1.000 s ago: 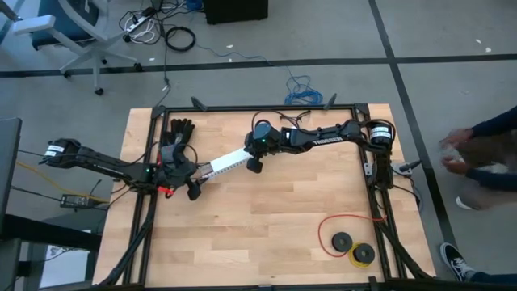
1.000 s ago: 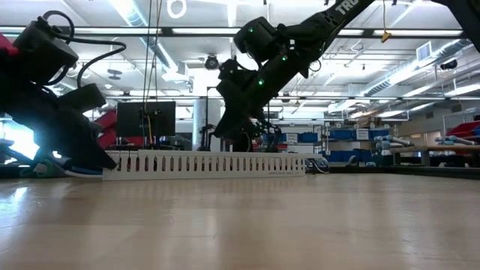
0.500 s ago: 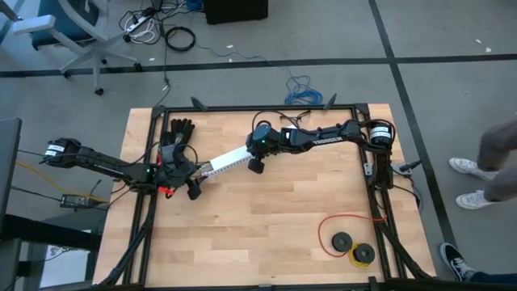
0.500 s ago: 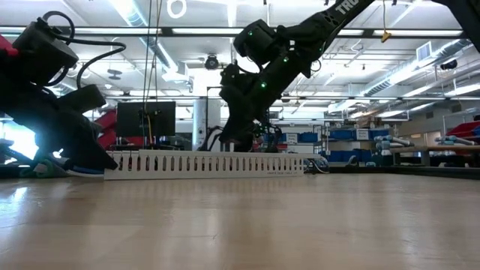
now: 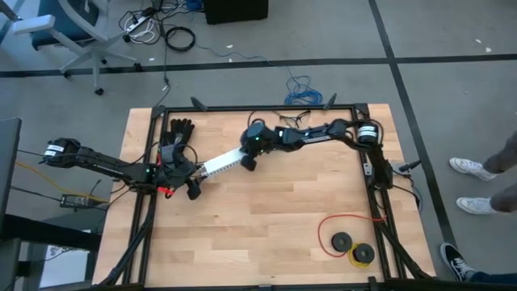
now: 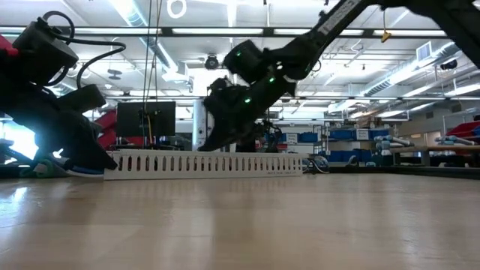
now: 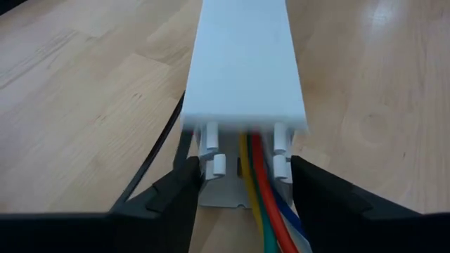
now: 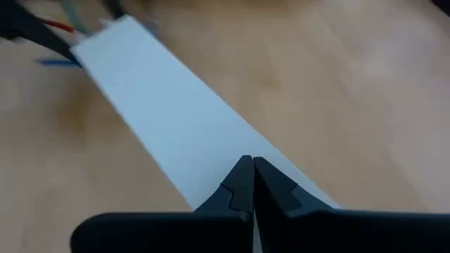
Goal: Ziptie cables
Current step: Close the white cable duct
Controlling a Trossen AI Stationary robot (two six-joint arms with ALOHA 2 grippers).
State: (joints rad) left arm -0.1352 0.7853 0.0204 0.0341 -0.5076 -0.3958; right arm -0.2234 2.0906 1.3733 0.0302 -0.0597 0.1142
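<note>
Since the white slotted channel (image 5: pixel 222 162) is what everything hangs on here, the step looks like steadying it so the cables (image 7: pixel 261 184) stay tucked inside. It lies on the wooden table (image 5: pixel 275 218) slanting from about 8 o'clock up toward 2 o'clock, left of centre.

The left gripper (image 5: pixel 187 179) sits at the channel's 8 o'clock end. In its wrist view the fingers (image 7: pixel 176 197) are spread either side of that end, right against its slotted wall, but nobody could say for sure they're squeezing it. The yellow, red, green and blue wires run out of the channel mouth between them.

The right gripper (image 5: pixel 250 156) is over the channel's middle, fingers pressed together, tips over the channel's lid.

To do this well, the left should probably clamp the walls squarely without pinching wires, while the right pushes down gently so the channel doesn't skid.
</note>
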